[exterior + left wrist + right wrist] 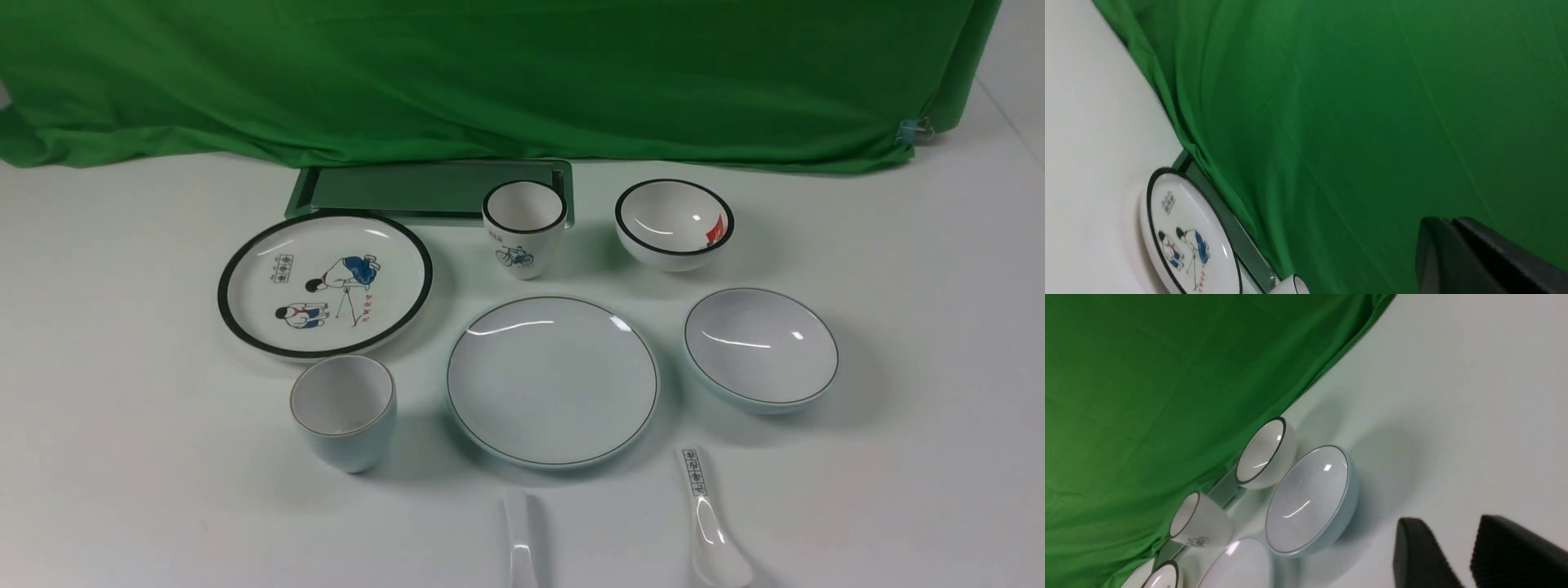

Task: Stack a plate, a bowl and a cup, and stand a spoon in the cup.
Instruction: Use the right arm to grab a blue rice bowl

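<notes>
1. Front view: plate (552,380) sits centre. The bowl (761,345) lies to its right, the cup (344,411) to its left, and the spoon (522,543) nearest, partly cut off. Nothing is stacked.
2. Left wrist view: left gripper (1447,222) is clenched and empty. The only plate showing is the cartoon one, so a wrong pick is possible.
3. Right wrist view: right gripper (1449,520) is parted and empty, short of the bowl (1310,498). Its glazed rim may slip from a shallow pinch.

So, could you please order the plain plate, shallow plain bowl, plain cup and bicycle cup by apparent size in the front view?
1. plain plate
2. shallow plain bowl
3. plain cup
4. bicycle cup
</notes>
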Robot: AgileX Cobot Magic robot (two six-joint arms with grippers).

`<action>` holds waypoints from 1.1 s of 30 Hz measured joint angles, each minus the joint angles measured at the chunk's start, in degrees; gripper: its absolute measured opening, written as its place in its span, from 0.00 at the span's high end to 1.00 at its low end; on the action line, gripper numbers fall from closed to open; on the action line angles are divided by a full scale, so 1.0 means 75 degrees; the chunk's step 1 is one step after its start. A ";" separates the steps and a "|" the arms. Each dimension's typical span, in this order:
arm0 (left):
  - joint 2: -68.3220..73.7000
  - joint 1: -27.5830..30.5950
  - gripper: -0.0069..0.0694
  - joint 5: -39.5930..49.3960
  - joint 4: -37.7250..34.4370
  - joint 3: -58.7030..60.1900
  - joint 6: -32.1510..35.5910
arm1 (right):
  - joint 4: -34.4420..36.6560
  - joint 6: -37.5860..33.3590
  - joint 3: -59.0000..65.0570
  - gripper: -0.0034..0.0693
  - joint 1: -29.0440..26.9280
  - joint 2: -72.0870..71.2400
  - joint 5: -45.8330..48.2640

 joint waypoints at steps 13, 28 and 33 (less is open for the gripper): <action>0.3940 0.0000 0.95 0.6408 0.3028 -0.5209 0.4267 | 0.0016 -0.5333 -0.2662 0.94 0.0780 0.2399 0.0130; 0.9206 -0.2996 0.95 0.8788 0.3102 -0.8053 0.6235 | 0.0043 -0.7927 -0.7264 0.94 0.0982 0.8723 0.4850; 0.9987 -0.3683 0.95 0.8275 0.3133 -0.8437 0.6236 | 0.0043 -0.7907 -0.7884 0.94 0.0982 1.0069 0.4923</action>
